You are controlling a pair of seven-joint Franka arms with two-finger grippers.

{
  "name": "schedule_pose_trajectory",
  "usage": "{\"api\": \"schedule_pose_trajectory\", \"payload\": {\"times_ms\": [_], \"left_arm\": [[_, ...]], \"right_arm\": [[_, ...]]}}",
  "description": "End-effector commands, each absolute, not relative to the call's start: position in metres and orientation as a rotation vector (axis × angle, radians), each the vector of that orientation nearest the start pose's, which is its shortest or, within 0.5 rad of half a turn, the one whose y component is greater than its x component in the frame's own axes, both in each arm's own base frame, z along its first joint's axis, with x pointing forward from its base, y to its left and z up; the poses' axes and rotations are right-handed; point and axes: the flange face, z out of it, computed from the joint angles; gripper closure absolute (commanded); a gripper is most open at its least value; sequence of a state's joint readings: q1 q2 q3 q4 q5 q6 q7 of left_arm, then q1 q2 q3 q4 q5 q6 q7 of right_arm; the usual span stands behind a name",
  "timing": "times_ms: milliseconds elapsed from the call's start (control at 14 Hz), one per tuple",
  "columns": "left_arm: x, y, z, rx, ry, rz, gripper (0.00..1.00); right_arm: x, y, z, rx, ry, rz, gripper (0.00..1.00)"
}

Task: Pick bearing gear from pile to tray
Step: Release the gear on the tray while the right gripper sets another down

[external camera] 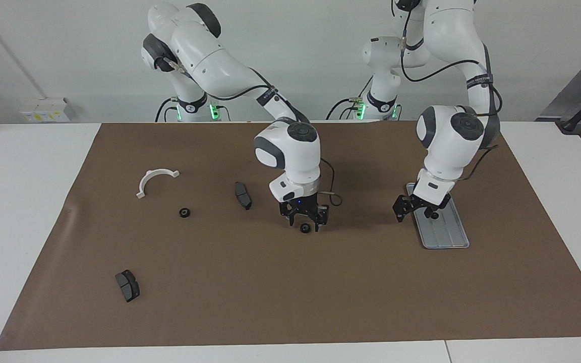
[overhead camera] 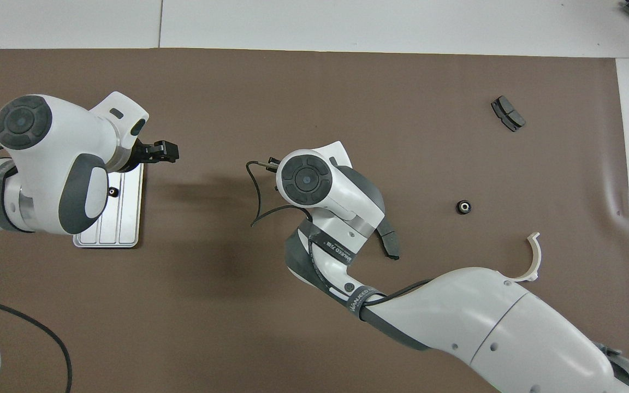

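The pile lies scattered on the brown mat: a white half-ring bracket, two dark pad blocks and a small black round piece. My right gripper is low at the mat's middle, open, with another black round piece between its fingers. In the overhead view its own wrist hides it. The silver ridged tray lies toward the left arm's end and holds one small black round piece. My left gripper hangs open and tilted above the tray's inner edge, at the end farther from the robots.
The overhead view shows the tray with its black piece, the left gripper, the bracket, the loose round piece and a pad block. The mat is wrinkled near the right arm's end.
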State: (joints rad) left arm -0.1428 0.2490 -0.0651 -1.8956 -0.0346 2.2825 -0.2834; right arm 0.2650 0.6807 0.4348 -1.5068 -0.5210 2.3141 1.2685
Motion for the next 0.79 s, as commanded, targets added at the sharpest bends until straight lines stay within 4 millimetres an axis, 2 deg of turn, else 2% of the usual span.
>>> {"api": "schedule_pose_trajectory", "payload": {"times_ms": [0, 72, 215, 430, 501, 573, 716], "left_arm": [[0.629, -0.181, 0.393, -3.239, -0.216, -0.194, 0.08], [0.634, -0.212, 0.393, -3.253, -0.247, -0.186, 0.09], [0.640, -0.264, 0.384, -3.269, -0.177, -0.193, 0.10], [0.626, -0.319, 0.358, -3.274, -0.051, -0.169, 0.10], [0.621, -0.338, 0.348, -3.274, -0.005, -0.169, 0.10], [0.619, -0.347, 0.350, -3.279, 0.021, -0.203, 0.10], [0.614, -0.356, 0.347, -3.248, 0.091, -0.226, 0.10]], "right_arm": [[0.607, 0.379, 0.358, -3.036, 0.564, -0.450, 0.00], [0.612, 0.356, 0.374, -3.064, 0.536, -0.462, 0.00], [0.617, 0.319, 0.395, -3.096, 0.489, -0.439, 0.00], [0.632, 0.253, 0.415, -3.167, 0.326, -0.303, 0.00], [0.633, 0.225, 0.414, -3.180, 0.243, -0.236, 0.00], [0.633, 0.195, 0.416, -3.176, 0.175, -0.189, 0.00], [0.627, 0.152, 0.414, -3.151, 0.037, -0.121, 0.00]]}}
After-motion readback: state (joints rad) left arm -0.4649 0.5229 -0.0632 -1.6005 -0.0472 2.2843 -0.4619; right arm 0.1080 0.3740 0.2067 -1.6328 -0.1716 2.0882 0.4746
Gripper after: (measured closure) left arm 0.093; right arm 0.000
